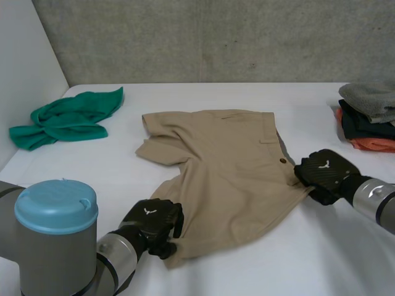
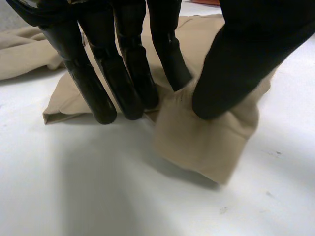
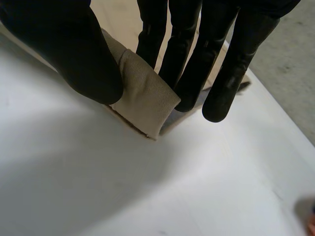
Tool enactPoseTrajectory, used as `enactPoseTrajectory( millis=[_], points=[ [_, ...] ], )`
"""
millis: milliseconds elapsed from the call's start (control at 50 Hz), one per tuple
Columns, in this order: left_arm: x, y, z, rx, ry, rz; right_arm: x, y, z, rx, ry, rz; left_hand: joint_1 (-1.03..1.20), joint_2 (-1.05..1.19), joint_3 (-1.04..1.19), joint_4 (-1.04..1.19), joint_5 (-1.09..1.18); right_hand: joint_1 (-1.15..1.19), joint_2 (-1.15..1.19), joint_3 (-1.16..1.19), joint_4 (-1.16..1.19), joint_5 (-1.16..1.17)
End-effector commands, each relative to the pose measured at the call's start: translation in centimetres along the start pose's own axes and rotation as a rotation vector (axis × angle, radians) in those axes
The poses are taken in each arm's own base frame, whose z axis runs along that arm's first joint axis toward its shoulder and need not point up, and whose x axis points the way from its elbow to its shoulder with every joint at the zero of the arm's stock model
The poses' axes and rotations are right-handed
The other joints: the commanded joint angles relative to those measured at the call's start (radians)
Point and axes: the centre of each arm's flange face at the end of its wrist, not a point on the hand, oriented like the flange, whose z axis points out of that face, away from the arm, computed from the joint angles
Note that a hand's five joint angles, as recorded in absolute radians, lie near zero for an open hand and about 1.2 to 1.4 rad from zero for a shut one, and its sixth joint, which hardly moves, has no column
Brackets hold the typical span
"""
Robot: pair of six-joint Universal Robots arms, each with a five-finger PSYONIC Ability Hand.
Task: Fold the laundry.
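The left robot hand (image 1: 150,223) is closed on the near corner of the tan shorts (image 1: 228,176), at a leg hem; in its wrist view the thumb (image 2: 236,64) and the fingers (image 2: 93,88) pinch a raised fold of the cloth between them; the right robot hand (image 1: 325,174) grips the shorts at the waistband end on the robot's right, just beside a small dark button (image 1: 282,161); its thumb (image 3: 74,54) presses a doubled corner of fabric against the fingers (image 3: 189,73); between the two hands the shorts lie spread in the middle of the white tabletop (image 1: 290,259), one leg reaching toward the far left; well apart from them a crumpled green cloth (image 1: 68,117) lies at the far left; a stack of folded clothes (image 1: 369,117), grey over dark over orange, sits at the far right edge; a grey concrete wall (image 1: 216,37) stands behind.
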Motion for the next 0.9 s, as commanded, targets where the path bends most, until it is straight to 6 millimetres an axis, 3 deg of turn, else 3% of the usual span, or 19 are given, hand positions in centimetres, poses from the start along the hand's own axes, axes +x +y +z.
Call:
enactPoseTrajectory(
  millis=[20,120,240,320,460,620,680,780,900],
  points=[
    [0.1,-1.5,-0.8,0.052,-0.02,0.025,2.2,-2.0,-2.5,-0.062,0.062,0.017,0.382,0.335,0.345,0.339,0.349,0.49,0.224,0.211,0.21,0.248],
    [-0.5,-5.8,-4.1,0.203,-0.082,0.105,3.1,-5.0,-4.9,-0.078,0.073,0.019,0.382,0.335,0.345,0.339,0.349,0.49,0.224,0.211,0.21,0.248],
    [-1.9,-8.9,-6.4,0.323,-0.165,0.275,2.8,-8.5,-8.5,-0.1,0.044,0.032,0.382,0.335,0.345,0.339,0.349,0.49,0.224,0.211,0.21,0.248],
    [-2.1,-8.7,-6.3,0.3,-0.185,0.362,1.7,-9.2,-9.9,-0.124,0.008,0.05,0.382,0.335,0.345,0.339,0.349,0.49,0.224,0.211,0.21,0.248],
    [-2.2,-5.8,-4.2,0.122,-0.158,0.425,0.9,-8.6,-10.0,-0.168,-0.027,0.02,0.382,0.335,0.345,0.339,0.349,0.49,0.224,0.211,0.21,0.248],
    [-2.4,-4.5,-1.6,0.031,-0.132,0.447,-1.1,-5.9,-7.0,-0.307,-0.129,-0.069,0.382,0.335,0.345,0.339,0.349,0.49,0.224,0.211,0.21,0.248],
    [-2.8,-5.0,1.1,0.065,-0.148,0.453,-0.7,-5.4,-4.8,-0.305,-0.109,-0.094,0.382,0.335,0.345,0.339,0.349,0.49,0.224,0.211,0.21,0.248],
    [-3.4,-8.0,4.9,0.193,-0.188,0.467,1.1,-5.2,-1.0,-0.274,0.005,-0.096,0.382,0.335,0.345,0.339,0.349,0.49,0.224,0.211,0.21,0.248],
    [-4.6,-11.7,8.9,0.324,-0.251,0.541,2.8,-7.3,1.1,-0.168,0.12,-0.076,0.382,0.335,0.345,0.339,0.349,0.49,0.224,0.211,0.21,0.248]
  ],
)
